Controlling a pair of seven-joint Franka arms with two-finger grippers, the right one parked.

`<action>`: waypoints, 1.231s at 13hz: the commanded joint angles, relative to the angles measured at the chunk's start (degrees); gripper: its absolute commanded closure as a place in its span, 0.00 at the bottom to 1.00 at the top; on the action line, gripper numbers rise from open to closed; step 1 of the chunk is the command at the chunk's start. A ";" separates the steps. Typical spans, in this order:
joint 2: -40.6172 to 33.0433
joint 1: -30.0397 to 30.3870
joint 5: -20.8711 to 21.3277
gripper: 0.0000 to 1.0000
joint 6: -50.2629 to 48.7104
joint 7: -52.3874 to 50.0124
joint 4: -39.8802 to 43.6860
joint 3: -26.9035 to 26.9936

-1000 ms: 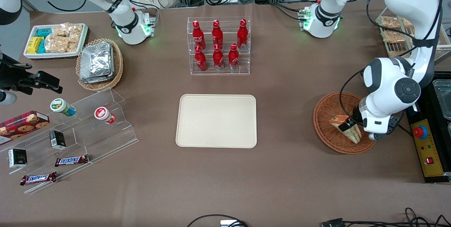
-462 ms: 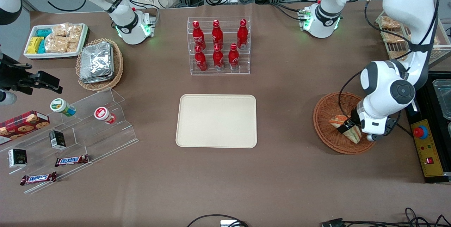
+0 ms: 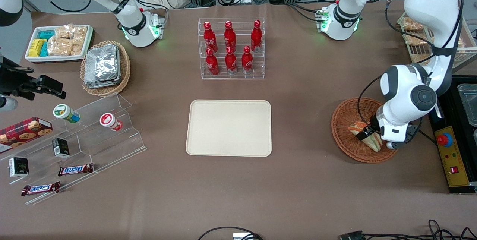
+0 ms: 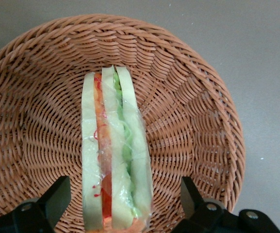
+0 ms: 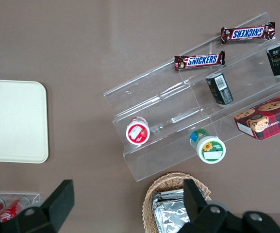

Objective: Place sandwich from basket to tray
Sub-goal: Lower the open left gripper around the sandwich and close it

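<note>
The sandwich (image 4: pixel 113 155), a wrapped wedge with pale bread and red, orange and green layers, stands on edge in the reddish-brown wicker basket (image 4: pixel 188 97). My left gripper (image 4: pixel 124 195) is open and straddles it. One black finger (image 4: pixel 57 196) is on each side, and neither touches the bread. From the front, the gripper (image 3: pixel 367 134) is above the basket (image 3: pixel 341 120), and the wrist hides part of the sandwich (image 3: pixel 374 142). The cream tray (image 3: pixel 229 128) lies bare at the table's middle, well toward the parked arm's end from the basket.
An acrylic rack of red bottles (image 3: pixel 231 48) stands farther from the front camera than the tray. A control box with a red button (image 3: pixel 445 139) sits beside the basket. A stepped acrylic shelf of snacks (image 3: pixel 93 135), a foil-packet basket (image 3: pixel 104 66) and a white bin (image 3: pixel 59 42) lie toward the parked arm's end.
The left arm's wrist has shifted slightly and settled lower over the basket. The sandwich and the basket have not moved.
</note>
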 commanded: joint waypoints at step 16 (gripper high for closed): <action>2.72 -0.99 3.37 0.04 0.70 -5.06 0.96 2.06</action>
